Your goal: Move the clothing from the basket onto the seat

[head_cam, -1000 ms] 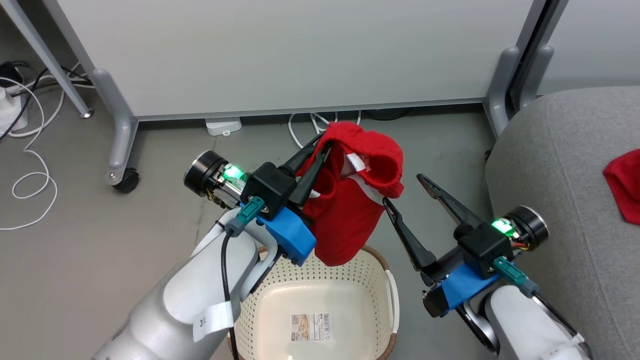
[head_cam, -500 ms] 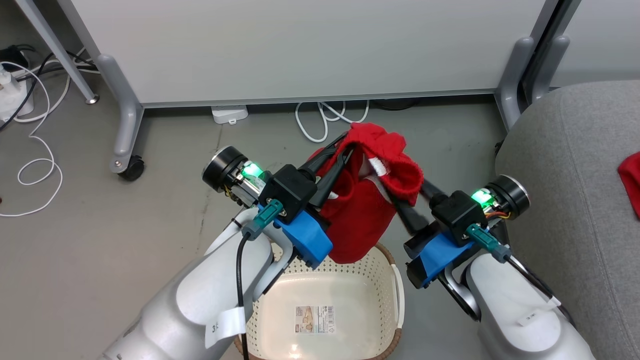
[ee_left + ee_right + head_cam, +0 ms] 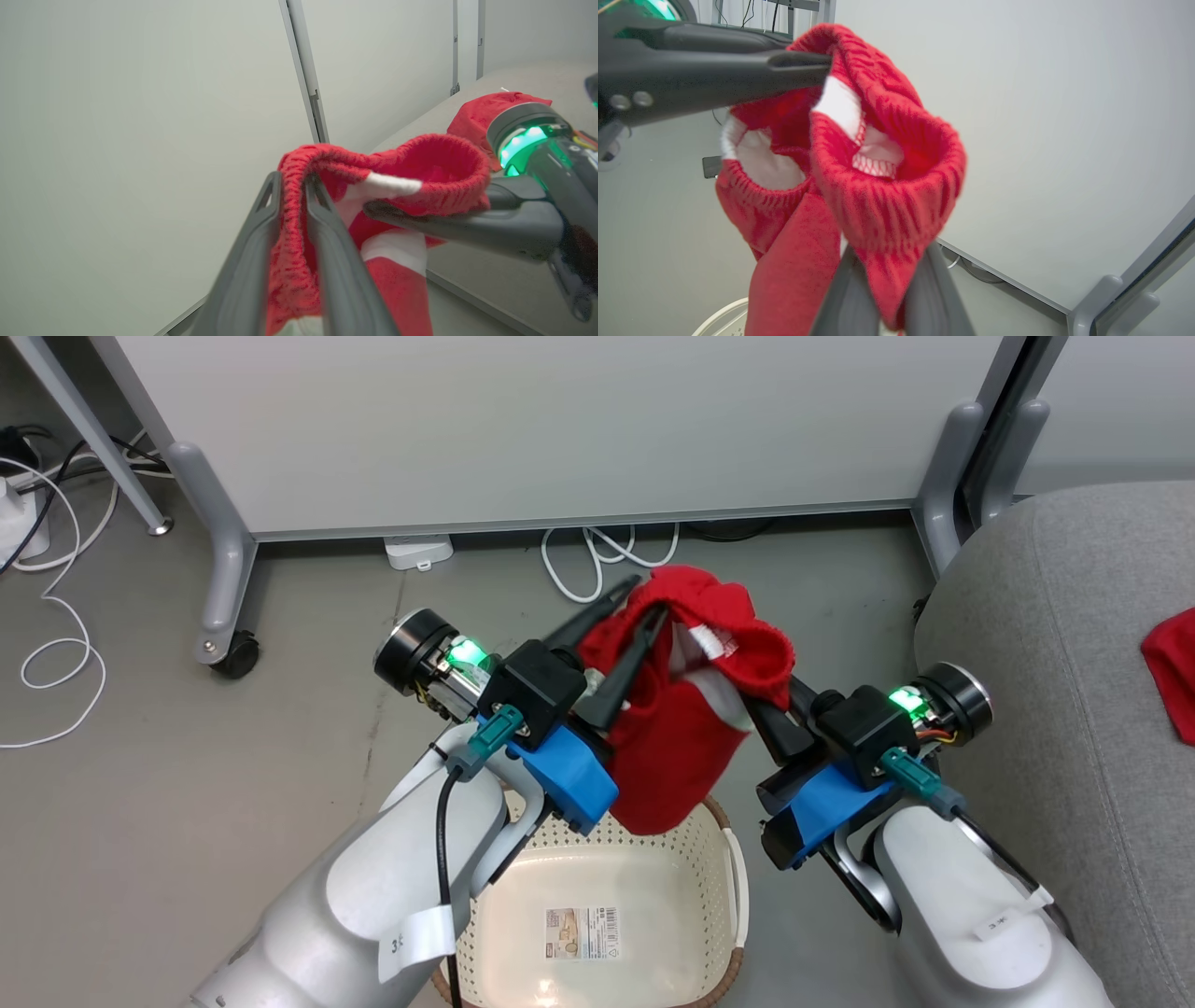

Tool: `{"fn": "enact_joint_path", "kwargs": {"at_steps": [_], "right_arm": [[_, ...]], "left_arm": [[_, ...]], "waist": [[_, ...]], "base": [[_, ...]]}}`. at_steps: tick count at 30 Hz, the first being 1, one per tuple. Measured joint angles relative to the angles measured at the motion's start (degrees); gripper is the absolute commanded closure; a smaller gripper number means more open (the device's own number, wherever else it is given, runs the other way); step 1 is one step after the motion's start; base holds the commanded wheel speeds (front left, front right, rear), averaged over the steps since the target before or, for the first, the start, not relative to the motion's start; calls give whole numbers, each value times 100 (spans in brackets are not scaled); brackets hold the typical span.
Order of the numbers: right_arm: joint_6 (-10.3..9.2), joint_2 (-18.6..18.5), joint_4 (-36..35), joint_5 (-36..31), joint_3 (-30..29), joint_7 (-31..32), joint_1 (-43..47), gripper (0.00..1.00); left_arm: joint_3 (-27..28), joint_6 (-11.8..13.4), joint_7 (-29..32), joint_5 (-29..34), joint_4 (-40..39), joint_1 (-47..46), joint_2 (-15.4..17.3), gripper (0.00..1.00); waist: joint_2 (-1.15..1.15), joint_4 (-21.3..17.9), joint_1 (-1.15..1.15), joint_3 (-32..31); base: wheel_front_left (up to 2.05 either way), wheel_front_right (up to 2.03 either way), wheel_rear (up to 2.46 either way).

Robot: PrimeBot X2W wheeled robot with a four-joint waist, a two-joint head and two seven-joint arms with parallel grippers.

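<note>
A red knitted piece of clothing (image 3: 686, 728) with white panels hangs in the air above the cream basket (image 3: 738, 896), which shows a paper label on its bare bottom. My right gripper (image 3: 758, 711) is shut on the garment's right edge; in the right wrist view the fabric (image 3: 878, 186) is pinched between its fingers (image 3: 889, 254). My left gripper (image 3: 627, 607) stands slightly open, with the ribbed hem (image 3: 292, 224) still lying between its fingers (image 3: 293, 181). The grey seat (image 3: 1046, 616) is at the right, with another red garment (image 3: 1172, 681) lying on it.
A white partition (image 3: 560, 420) on grey legs stands behind, with a caster (image 3: 233, 653) at the left. White cables (image 3: 597, 560) and a power adapter (image 3: 417, 553) lie on the grey floor. The right arm's finger (image 3: 444, 224) crosses the left wrist view.
My right gripper moved in from the right and shut on the garment's edge. The left gripper's jaws have parted a little. The head camera shifted slightly.
</note>
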Motion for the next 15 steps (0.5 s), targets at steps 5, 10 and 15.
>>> {"fn": "enact_joint_path", "kwargs": {"at_steps": [5,10,15], "right_arm": [[0,12,-44,51,-132,0,10,100],[0,16,-75,60,-220,0,46,100],[0,33,-115,67,-398,0,102,100]], "left_arm": [[0,0,-1,2,-3,0,-3,0],[4,0,-2,9,-5,1,5,0],[30,23,-3,11,-46,5,36,0]], "waist": [[0,2,0,8],[0,-11,0,16],[0,-90,0,52]], "base": [[0,0,0],[0,0,0],[0,0,0]]}}
